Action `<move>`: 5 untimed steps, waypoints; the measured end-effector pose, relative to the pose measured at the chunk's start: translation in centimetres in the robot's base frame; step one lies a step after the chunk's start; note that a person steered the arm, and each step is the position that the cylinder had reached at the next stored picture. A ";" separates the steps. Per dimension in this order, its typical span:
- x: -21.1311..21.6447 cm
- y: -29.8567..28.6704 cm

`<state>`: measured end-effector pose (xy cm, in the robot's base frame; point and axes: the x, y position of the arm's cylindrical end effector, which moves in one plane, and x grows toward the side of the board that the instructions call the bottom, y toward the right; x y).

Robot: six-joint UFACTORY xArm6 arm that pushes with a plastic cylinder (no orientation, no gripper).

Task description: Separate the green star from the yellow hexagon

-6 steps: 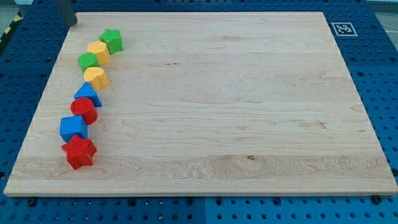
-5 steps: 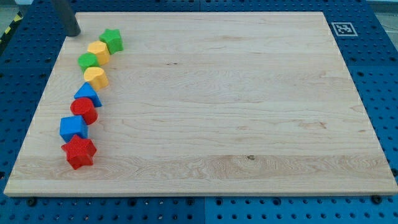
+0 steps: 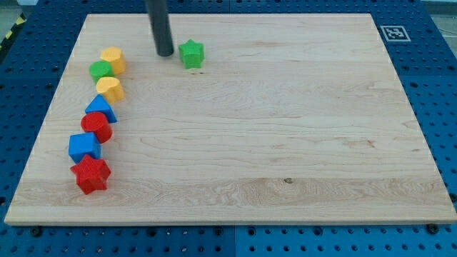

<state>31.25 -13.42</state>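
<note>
The green star (image 3: 191,53) lies alone near the view's top, well to the right of the yellow hexagon (image 3: 113,59). My tip (image 3: 165,53) stands on the board just left of the green star, with a small gap between them, and right of the yellow hexagon. The yellow hexagon sits at the top of a column of blocks at the view's left, touching a green round block (image 3: 101,70).
Below the green round block the column runs down the view's left: a second yellow block (image 3: 111,88), a blue triangle (image 3: 101,108), a red round block (image 3: 96,126), a blue block (image 3: 84,146) and a red star (image 3: 91,174). A marker tag (image 3: 392,33) sits at the top right corner.
My tip has moved from the top left corner rightwards across the top of the board. The green star has slid right, away from the yellow hexagon. The other blocks have not moved.
</note>
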 end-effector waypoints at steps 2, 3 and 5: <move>2.4 7.0; 1.0 8.5; 4.0 12.6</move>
